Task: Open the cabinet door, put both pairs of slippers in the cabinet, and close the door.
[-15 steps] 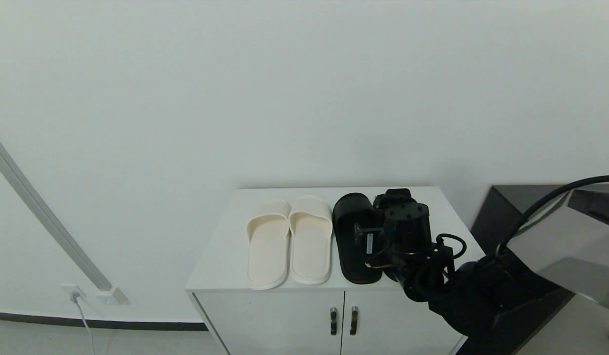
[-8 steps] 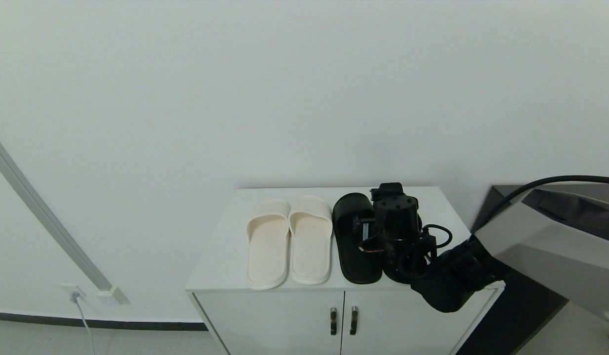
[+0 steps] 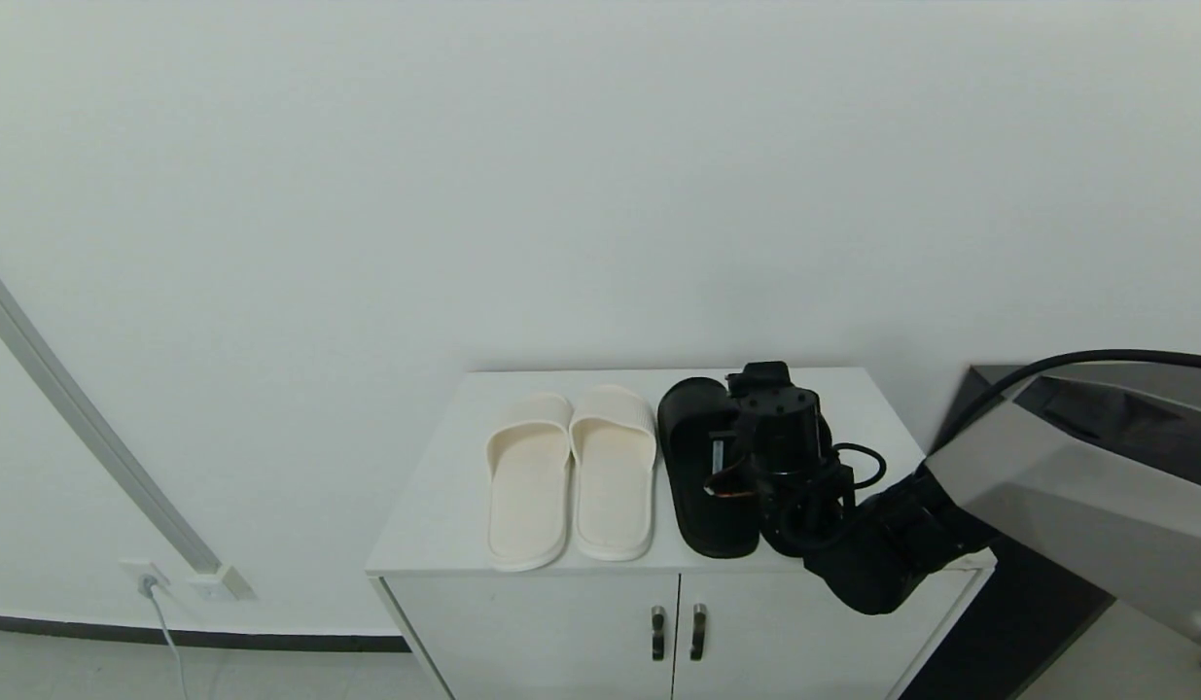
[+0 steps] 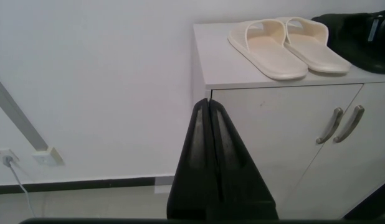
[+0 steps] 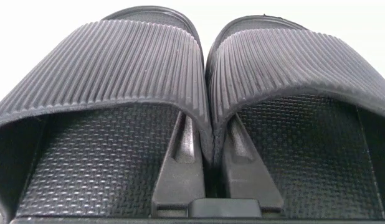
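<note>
A white cabinet (image 3: 435, 525) has both doors shut, with two metal handles (image 3: 678, 632) at the centre. On its top lie a cream pair of slippers (image 3: 571, 476) and, to their right, a black pair of slippers (image 3: 702, 486). My right gripper (image 5: 208, 134) is low over the black pair, one finger inside each slipper, shut on their touching inner walls under the ribbed straps (image 5: 118, 74). The right wrist (image 3: 785, 457) hides the right black slipper in the head view. My left gripper (image 4: 209, 124) is shut on nothing, held back from the cabinet's left front corner (image 4: 208, 93).
A white wall stands behind the cabinet. A slanted cable duct (image 3: 85, 418), a wall socket and a cord (image 3: 162, 622) are at the lower left. A dark unit (image 3: 1008, 389) stands right of the cabinet.
My right arm has pushed forward and slightly left over the black slippers, then nearly settled. The left black slipper has shifted a little. The cream pair and the doors are unchanged.
</note>
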You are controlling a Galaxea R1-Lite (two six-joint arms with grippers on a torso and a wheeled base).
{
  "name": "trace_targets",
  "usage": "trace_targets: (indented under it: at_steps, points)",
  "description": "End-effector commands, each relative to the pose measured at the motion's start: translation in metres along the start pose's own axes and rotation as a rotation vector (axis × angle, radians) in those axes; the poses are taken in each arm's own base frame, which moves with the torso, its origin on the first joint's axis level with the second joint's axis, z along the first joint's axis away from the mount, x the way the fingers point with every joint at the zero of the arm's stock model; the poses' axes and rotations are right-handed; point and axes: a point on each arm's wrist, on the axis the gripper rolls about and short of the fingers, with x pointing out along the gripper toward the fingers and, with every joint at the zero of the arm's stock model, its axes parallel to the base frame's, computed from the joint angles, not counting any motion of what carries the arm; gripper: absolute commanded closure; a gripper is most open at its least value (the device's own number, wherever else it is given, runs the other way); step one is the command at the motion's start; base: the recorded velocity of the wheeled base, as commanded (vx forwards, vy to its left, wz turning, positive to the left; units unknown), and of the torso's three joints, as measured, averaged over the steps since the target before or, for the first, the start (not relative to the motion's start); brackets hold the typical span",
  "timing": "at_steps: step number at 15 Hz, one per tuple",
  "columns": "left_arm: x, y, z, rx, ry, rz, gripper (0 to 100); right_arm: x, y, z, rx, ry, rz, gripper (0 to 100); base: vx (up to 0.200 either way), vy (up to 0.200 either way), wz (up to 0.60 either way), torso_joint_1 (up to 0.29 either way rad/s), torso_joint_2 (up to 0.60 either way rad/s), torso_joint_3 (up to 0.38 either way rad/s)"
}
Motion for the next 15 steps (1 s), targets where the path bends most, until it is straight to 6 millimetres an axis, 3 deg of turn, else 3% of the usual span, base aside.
trace_targets:
  at_steps: [1, 4, 6, 9, 15]
  points:
    - [0.0, 0.0, 0.0, -0.001, 0.0, 0.002, 100, -0.003, -0.002, 0.005, -0.001, -0.016, 0.002, 100, 0.0, 0.0, 0.0, 0.0, 0.0, 0.0]
    - [0.0, 0.0, 0.0, -0.004, 0.0, 0.002, 100, -0.017, -0.011, 0.017, -0.037, -0.091, 0.025, 100, 0.0, 0.0, 0.0, 0.0, 0.0, 0.0]
    - [0.0, 0.0, 0.0, -0.003, 0.0, 0.002, 100, -0.039, -0.022, 0.029, -0.076, -0.11, 0.107, 100, 0.0, 0.0, 0.0, 0.0, 0.0, 0.0]
    - [0.0, 0.0, 0.0, -0.003, 0.0, 0.002, 100, -0.077, -0.04, 0.043, -0.109, -0.097, 0.277, 100, 0.0, 0.0, 0.0, 0.0, 0.0, 0.0]
    - [0.0, 0.0, 0.0, -0.004, 0.001, 0.002, 100, -0.164, -0.075, 0.042, -0.154, -0.016, 0.71, 100, 0.0, 0.0, 0.0, 0.0, 0.0, 0.0]
